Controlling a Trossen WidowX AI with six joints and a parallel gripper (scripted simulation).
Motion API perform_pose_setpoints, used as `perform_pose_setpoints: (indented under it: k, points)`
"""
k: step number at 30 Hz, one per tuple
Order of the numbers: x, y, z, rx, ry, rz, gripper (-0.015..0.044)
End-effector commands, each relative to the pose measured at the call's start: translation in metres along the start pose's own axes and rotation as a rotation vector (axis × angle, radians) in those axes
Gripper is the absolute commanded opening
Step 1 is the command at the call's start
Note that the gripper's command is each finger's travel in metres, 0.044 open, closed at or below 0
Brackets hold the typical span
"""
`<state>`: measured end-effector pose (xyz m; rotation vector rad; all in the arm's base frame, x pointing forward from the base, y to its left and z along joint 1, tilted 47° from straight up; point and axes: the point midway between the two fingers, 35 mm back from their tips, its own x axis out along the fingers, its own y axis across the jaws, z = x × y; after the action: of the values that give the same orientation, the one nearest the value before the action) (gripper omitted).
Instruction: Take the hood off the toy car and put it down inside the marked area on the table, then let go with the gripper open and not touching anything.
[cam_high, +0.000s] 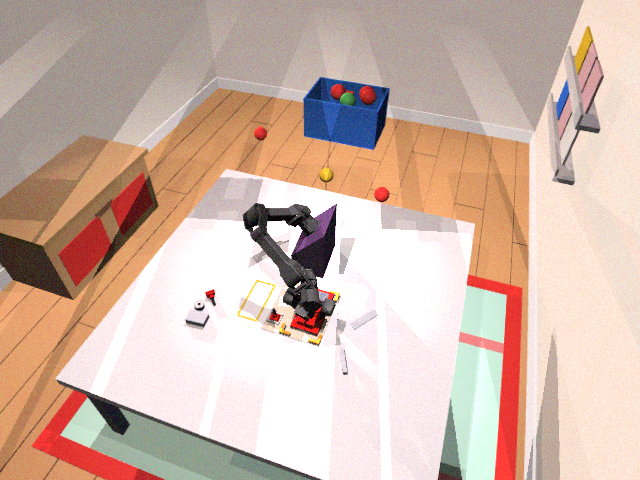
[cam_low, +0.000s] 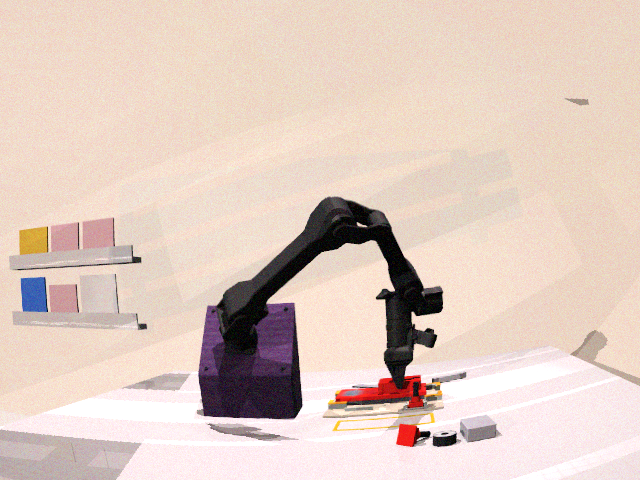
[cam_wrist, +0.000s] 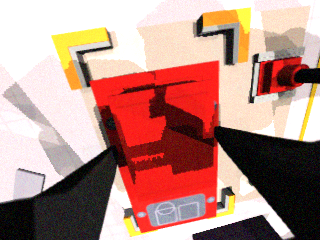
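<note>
White table, large. Purple block on it, black robot arm mounted on the block, bent over and down to the toy car. Beige board with yellow corner brackets around the red toy car. Hood, red, is on the car — raised part between the fingertips, not in the marked area. Yellow-outlined marked area is beside the board. Gripper points down, fingers wide apart, one each side of the red body — not clamped; contact, cannot tell. Small gray box on the table, past the marked area; red-headed piece with black stem lies near it.
</note>
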<state>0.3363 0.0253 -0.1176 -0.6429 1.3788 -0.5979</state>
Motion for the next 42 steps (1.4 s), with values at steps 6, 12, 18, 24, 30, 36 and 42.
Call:
perform_pose_setpoints:
  k: [6, 12, 18, 24, 30, 36, 42]
  points:
    - [0.0, 0.0, 0.0, 0.0, 0.0, 0.0, 0.0335]
    - [0.0, 0.0, 0.0, 0.0, 0.0, 0.0, 0.0295]
    - [-0.002, 0.0, 0.0, 0.0, 0.0, 0.0, 0.0137]
    - [-0.006, 0.0, 0.0, 0.0, -0.001, 0.001, 0.0]
    - [-0.01, 0.0, 0.0, 0.0, -0.001, 0.001, 0.0]
    - [-0.014, 0.001, 0.0, 0.0, -0.001, 0.001, 0.0]
    - [-0.018, 0.001, 0.0, 0.0, -0.001, 0.001, 0.0]
